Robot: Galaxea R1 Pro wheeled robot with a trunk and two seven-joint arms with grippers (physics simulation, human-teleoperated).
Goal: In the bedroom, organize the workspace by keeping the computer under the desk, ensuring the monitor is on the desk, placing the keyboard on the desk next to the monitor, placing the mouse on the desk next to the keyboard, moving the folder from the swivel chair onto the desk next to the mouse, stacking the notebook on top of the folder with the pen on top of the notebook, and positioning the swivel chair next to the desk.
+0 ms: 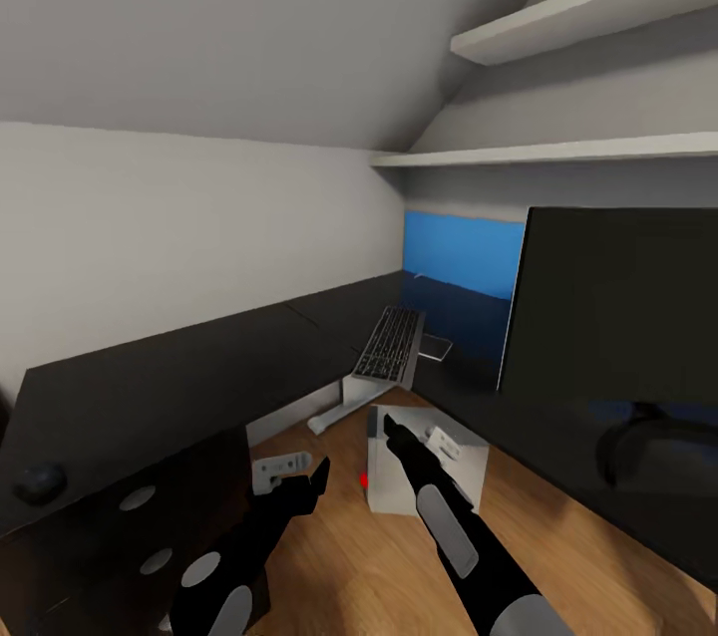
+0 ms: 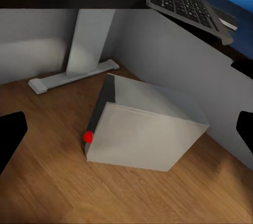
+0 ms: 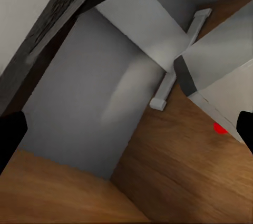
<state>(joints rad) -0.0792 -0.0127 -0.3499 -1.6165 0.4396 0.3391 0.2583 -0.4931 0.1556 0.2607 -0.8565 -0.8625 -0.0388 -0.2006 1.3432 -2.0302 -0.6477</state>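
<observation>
The computer (image 1: 427,465), a light grey box with a red light on its front edge, lies on the wooden floor in the inner corner of the black L-shaped desk (image 1: 199,357). Both grippers hover just short of it. My left gripper (image 1: 315,477) is open, and the computer (image 2: 147,129) sits ahead between its fingers. My right gripper (image 1: 391,423) is open short of the box, which lies off to the right in its view. The keyboard (image 1: 390,345) lies on the desk's corner, overhanging the edge. The monitor (image 1: 610,305) stands on the desk at the right. A dark rounded mouse (image 1: 40,482) rests on the left wing.
A black drawer unit with silver knobs (image 1: 140,556) stands close at the left. The desk's white leg (image 1: 335,413) and its foot lie on the floor behind the computer. A bright blue panel (image 1: 464,252) stands against the far wall. White shelves (image 1: 588,13) hang above.
</observation>
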